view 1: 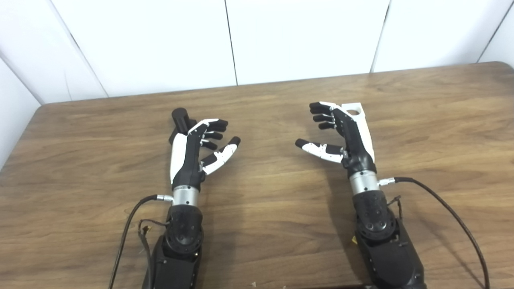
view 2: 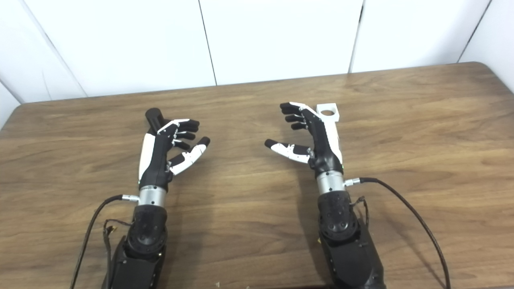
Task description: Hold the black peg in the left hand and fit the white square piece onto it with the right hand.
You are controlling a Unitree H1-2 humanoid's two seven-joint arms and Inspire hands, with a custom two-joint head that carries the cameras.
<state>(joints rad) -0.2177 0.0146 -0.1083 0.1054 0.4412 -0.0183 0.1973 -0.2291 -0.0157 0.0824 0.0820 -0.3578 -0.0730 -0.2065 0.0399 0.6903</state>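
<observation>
On table (view 1: 281, 224): one black peg (view 1: 181, 119), one white square piece (view 2: 328, 112); above it, two open hands.

1. The left hand (view 1: 196, 146) hovers palm inward, fingers apart and slightly curled, thumb angled right, holding nothing.
2. The right hand (view 1: 341, 132) mirrors it, fingers spread, thumb pointing left, also empty.
3. Both forearms reach forward from the bottom edge.

This looks like a robot test bench in a lab: a bare wood-grain tabletop (view 1: 281, 224) with plain white panels (view 1: 305, 36) boxing it in behind and at both sides. Two black robot arms (view 1: 182, 241) reach over the tabletop, loose cables (view 1: 453, 216) trailing beside them.
</observation>
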